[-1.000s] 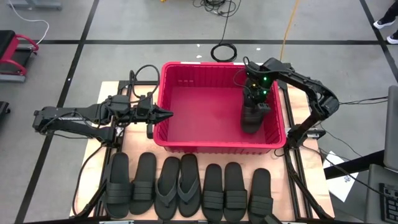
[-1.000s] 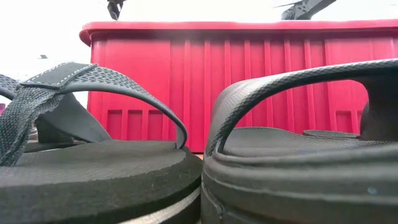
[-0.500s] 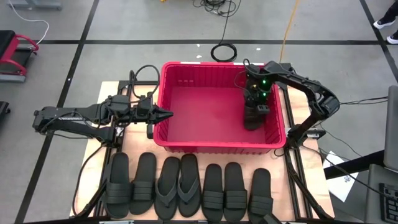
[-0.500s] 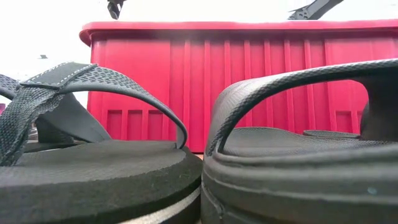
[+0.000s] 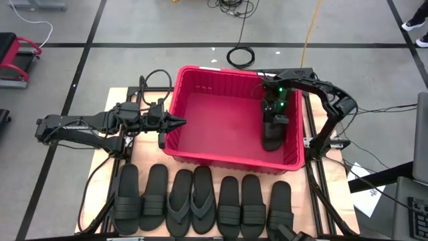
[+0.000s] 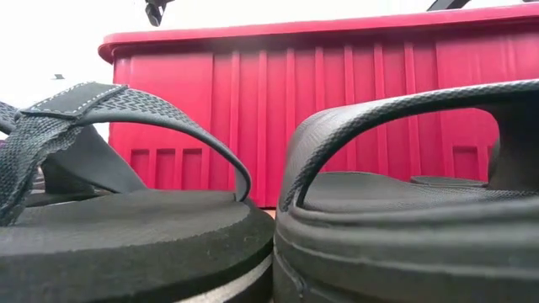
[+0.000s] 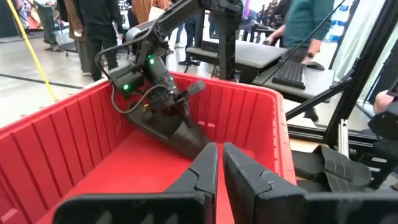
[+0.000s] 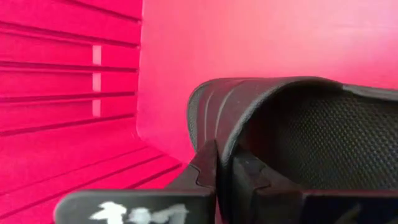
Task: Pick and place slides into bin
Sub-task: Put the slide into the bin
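1. One slide (image 5: 273, 132) is in my right gripper (image 5: 273, 120), my fingers clamped on its strap; its far end touches the floor of the bin (image 5: 221, 124) beside the right wall, and its sole leans up toward my wrist.
2. My left gripper (image 5: 179, 122) waits at the bin's left rim, its fingers pressed together with only a thin slit between them, pointing over the wall into the tub.
3. Room to move: the rest of the bin floor, from the left wall across to the held slide, is bare red plastic. The bin sits toward the table's far edge, and a strip of bare wood lies between its near wall and the row of sandals.
4. Count along the table's near edge: seven sandals in a row, five with wide ribbed straps (image 5: 127, 199) and two thong flip-flops (image 5: 191, 196) third and fourth from the left. With the one I hold, eight.
5. Since a second ago the held slide has dropped from upright above the floor to a low lean against it, and the bin itself has skewed, its near-right corner shifted.
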Tool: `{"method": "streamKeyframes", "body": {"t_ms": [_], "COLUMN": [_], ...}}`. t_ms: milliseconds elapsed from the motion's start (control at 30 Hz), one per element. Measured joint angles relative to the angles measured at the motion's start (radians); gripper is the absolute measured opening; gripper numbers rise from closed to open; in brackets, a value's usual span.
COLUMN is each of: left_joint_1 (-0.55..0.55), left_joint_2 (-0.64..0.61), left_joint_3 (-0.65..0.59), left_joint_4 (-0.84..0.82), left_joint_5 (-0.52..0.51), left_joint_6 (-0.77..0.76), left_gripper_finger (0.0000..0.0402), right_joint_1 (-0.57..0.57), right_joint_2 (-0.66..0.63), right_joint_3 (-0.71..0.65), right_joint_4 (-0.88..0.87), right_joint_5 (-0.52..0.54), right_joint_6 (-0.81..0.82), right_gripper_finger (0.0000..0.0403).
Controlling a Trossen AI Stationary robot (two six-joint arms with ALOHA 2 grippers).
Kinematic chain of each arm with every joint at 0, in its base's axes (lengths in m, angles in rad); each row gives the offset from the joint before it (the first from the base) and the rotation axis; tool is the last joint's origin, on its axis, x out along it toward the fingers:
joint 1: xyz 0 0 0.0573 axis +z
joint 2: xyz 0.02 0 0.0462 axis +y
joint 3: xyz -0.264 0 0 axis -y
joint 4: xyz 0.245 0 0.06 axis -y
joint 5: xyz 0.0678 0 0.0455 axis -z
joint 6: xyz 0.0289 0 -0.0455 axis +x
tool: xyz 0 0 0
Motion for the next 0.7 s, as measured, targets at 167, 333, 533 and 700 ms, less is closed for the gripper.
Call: {"method": "streamKeyframes", "body": {"t_ms": [167,333,533,700], "left_joint_1": [0.000,0.000,0.000,0.000], "left_joint_2": [0.000,0.000,0.000,0.000], "left_joint_3": [0.000,0.000,0.000,0.000], "left_joint_4": [-0.001,-0.021,-0.050,-0.053], "left_joint_5": [0.000,0.000,0.000,0.000], "left_joint_6": [-0.003,0.002,0.006,0.017], "left_gripper_finger": [0.0026,0.0026,0.0026,0.0026], "right_joint_1": [-0.006,-0.021,-0.035,-0.031], "right_joint_2": [0.028,0.033,0.007,-0.052], "right_joint_3": [0.000,0.001,0.010,0.035], "right_joint_4": [0.007,0.013,-0.042,-0.067], "right_joint_5": [-0.089,-0.125,-0.125,-0.131], "right_joint_6": [-0.002,0.043,0.088,0.099], "right_gripper_finger": [0.0004,0.0004,0.0004,0.0004]}}
